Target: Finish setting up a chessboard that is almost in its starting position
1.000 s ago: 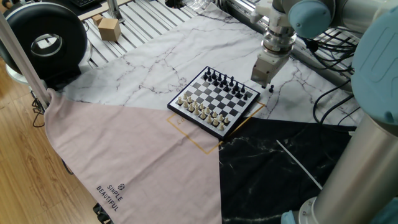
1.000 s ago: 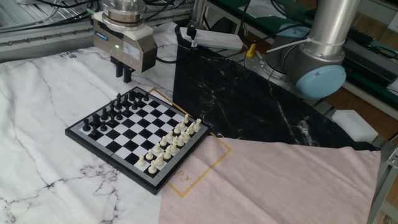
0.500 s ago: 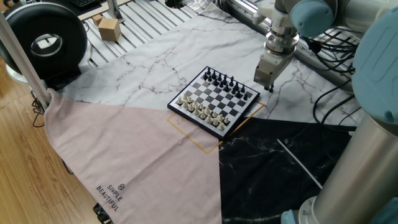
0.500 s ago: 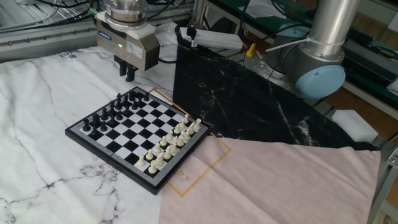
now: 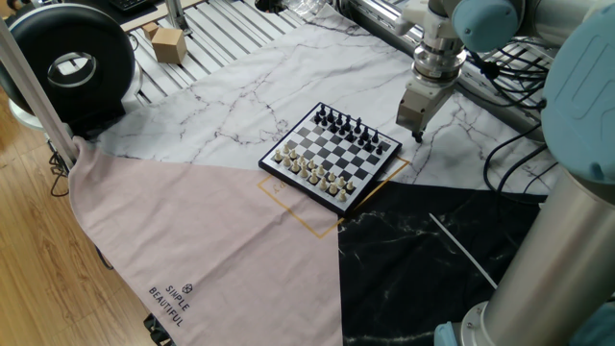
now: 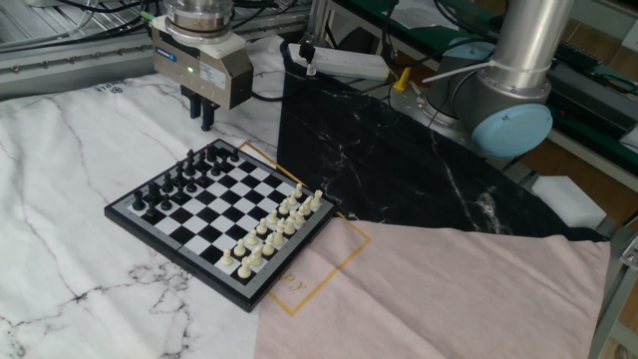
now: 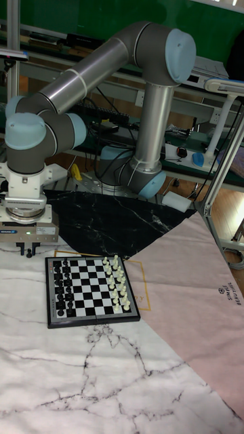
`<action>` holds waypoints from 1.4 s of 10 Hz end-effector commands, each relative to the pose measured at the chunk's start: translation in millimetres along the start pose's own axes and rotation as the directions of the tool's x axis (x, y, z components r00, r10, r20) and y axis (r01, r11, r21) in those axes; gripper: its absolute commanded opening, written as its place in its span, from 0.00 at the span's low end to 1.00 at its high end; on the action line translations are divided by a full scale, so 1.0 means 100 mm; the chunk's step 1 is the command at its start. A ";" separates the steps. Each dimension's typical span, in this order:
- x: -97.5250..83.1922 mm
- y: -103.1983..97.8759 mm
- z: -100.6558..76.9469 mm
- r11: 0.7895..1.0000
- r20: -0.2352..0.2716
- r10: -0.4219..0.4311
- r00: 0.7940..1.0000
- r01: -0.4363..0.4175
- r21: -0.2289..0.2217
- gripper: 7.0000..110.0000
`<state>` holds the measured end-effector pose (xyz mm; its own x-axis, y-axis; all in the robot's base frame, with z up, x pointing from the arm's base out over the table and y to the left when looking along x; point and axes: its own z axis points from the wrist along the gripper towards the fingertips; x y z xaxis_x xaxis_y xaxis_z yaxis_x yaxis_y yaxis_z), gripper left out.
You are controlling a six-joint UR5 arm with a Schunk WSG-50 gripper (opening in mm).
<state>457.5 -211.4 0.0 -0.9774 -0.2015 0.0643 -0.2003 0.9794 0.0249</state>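
Observation:
The chessboard point(image 5: 333, 157) lies on the marble-pattern cloth, black pieces along its far row and cream pieces point(image 6: 274, 224) along its near row. It also shows in the other fixed view as the chessboard point(image 6: 214, 214) and in the tall view as the chessboard point(image 7: 88, 288). My gripper point(image 5: 416, 133) points down just off the board's black-side corner, low over the cloth. In the other fixed view the gripper point(image 6: 200, 116) shows two dark fingers with a narrow gap and nothing visible between them. The gripper point(image 7: 20, 253) hangs beside the board's right corner.
A thin orange square outline point(image 6: 329, 254) pokes out from under the board. A black marbled cloth point(image 6: 399, 160) and a pink cloth point(image 5: 211, 231) adjoin the white one. A black round device point(image 5: 67, 62) and a small cardboard box point(image 5: 167, 43) stand at the far left. Cables point(image 5: 519, 154) trail at the right.
The gripper has shifted a little farther from the board's corner, toward the right. A small dark piece seen beside the fingertips a second ago is now hidden by them.

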 end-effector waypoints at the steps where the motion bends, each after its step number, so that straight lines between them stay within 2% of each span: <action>1: 0.00 0.05 0.00 0.999 0.006 0.013 1.000 -0.013 -0.032 0.15; 7: 0.03 0.04 0.05 1.000 0.005 0.023 1.000 -0.023 -0.010 0.15; 13: 0.03 0.04 0.05 1.000 0.005 0.026 1.000 -0.026 -0.012 0.15; 14: 0.03 0.03 0.05 1.000 0.005 0.026 1.000 -0.026 -0.012 0.00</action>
<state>451.9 -209.7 -5.6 -0.9804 -0.1850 0.0674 -0.1835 0.9826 0.0271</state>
